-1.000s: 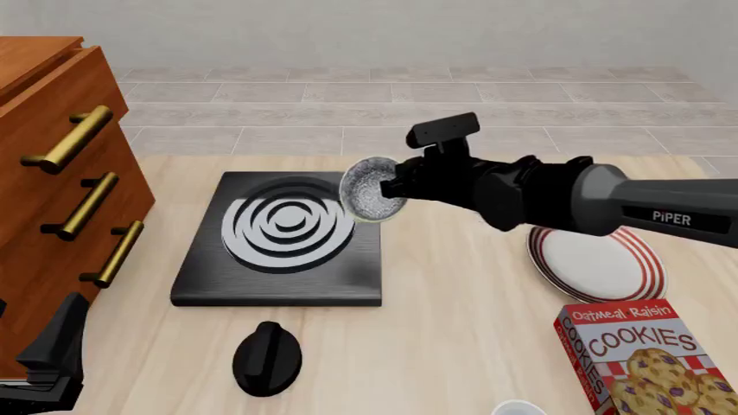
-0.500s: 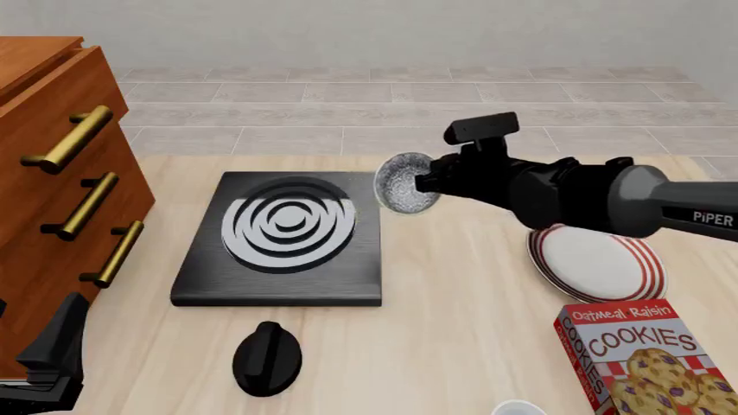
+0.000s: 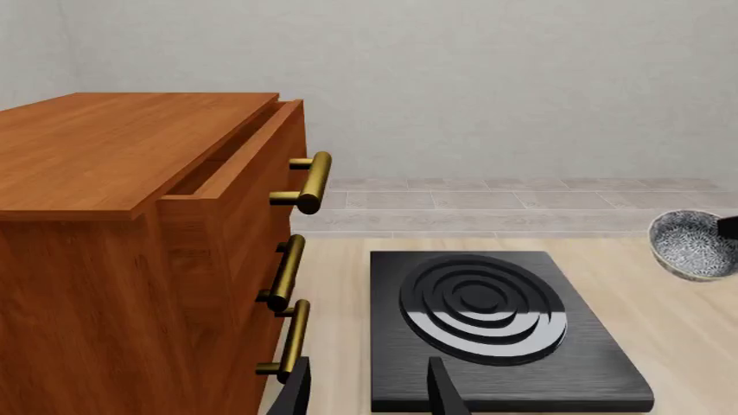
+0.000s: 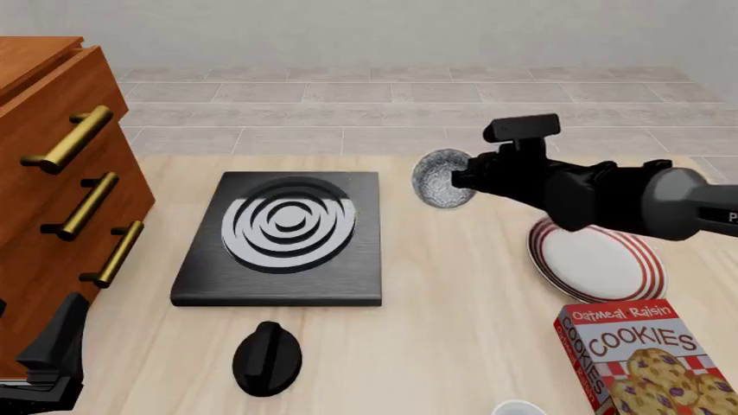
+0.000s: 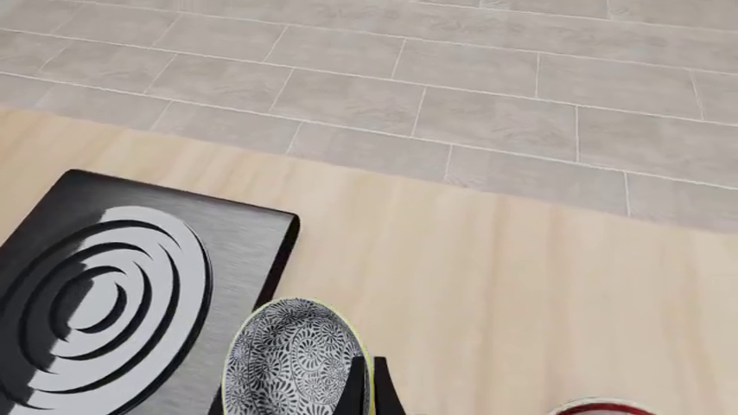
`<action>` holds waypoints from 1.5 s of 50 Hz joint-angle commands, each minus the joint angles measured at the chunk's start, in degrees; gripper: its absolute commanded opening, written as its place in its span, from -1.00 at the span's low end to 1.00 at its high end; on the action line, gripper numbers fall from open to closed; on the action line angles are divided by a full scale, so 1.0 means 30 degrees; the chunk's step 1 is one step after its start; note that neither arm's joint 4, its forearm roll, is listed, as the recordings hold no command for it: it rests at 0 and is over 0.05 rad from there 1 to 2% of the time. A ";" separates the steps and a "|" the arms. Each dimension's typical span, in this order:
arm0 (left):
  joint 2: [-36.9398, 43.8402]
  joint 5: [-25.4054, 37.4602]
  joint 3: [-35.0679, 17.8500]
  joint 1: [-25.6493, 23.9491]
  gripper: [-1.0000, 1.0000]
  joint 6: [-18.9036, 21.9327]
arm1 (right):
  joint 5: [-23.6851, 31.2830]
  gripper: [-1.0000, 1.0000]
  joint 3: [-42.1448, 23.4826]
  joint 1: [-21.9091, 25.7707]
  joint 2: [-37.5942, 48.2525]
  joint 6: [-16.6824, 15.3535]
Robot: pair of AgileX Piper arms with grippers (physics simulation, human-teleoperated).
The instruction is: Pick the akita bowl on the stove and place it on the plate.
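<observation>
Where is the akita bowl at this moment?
In the front view, the akita bowl is held tilted by the right gripper, between the stove and the plate.

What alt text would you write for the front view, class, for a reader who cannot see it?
The right claw holds the akita bowl tilted in the air, between the stove and the plate. A drawer cabinet stands left; a knob and cookie box lie nearer the camera.

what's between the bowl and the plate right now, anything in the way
Nothing visible. The right tool holds the akita bowl in the air, past the stove, with only bare table between it and the plate.
</observation>
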 commanded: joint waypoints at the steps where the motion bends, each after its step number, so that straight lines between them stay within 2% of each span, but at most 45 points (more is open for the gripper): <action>1: 0.0000 0.0000 0.0000 0.0000 1.00 0.0000 | -0.0609 -1.00 0.0717 -0.1161 -0.0384 0.0055; 34: 0.0000 0.0000 0.0000 0.0000 1.00 0.0000 | -0.1966 -1.00 0.2749 -0.3949 -0.1061 -0.0254; 44: 0.0000 0.0000 0.0000 0.0000 1.00 0.0000 | -0.2670 -1.00 0.3415 -0.5246 -0.1086 -0.0330; 50: 0.0000 0.0000 0.0000 0.0000 1.00 0.0000 | -0.2924 -1.00 0.3708 -0.5521 -0.1096 -0.0262; 67: 0.0000 0.0000 0.0000 0.0000 1.00 0.0000 | -0.3769 -1.00 0.4476 -0.6798 -0.0441 -0.0962; 75: 0.0000 0.0000 0.0000 0.0000 1.00 0.0000 | -0.3905 -1.00 0.4512 -0.7201 -0.0353 -0.0854</action>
